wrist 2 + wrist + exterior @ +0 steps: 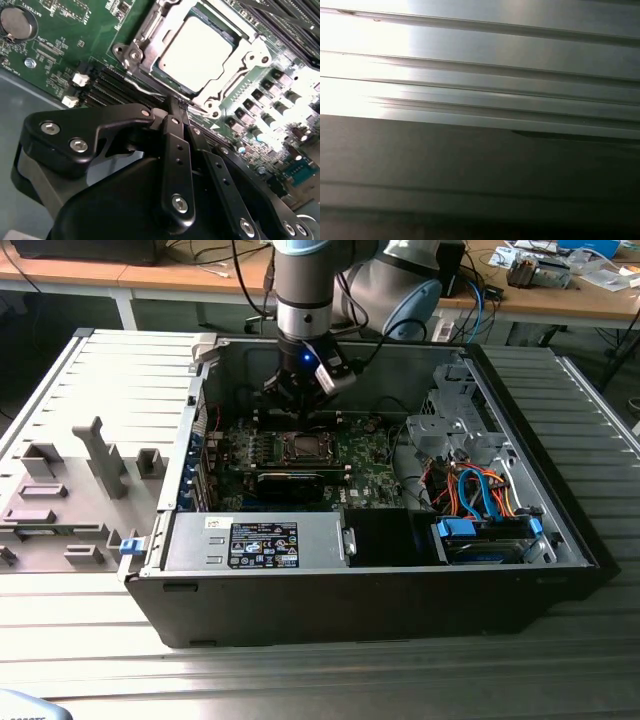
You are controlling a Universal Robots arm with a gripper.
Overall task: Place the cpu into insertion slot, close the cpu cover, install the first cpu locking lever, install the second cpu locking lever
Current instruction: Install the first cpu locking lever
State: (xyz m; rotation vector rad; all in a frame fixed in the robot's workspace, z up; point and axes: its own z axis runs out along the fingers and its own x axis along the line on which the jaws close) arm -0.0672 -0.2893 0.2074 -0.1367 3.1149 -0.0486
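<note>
Inside, the cpu (196, 50) sits in the insertion slot (145, 62); clenched gripper (176, 106) beside it.

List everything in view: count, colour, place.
computer case: one, black, open on the ribbed metal table.
circuit board: one, green, inside the case.
insertion slot: one, silvery rim, on the board.
cpu: one, grey-beige, lying in the slot.
cpu cover: one, silvery frame, down around the cpu.
cables: several, blue and orange, at the exterior view's right inside the case.
board with holders: one, grey, lying at the exterior view's left.
desks: wooden, behind.
arm: one, grey.
gripper: one, black, fingers together, just beside the slot.
</note>
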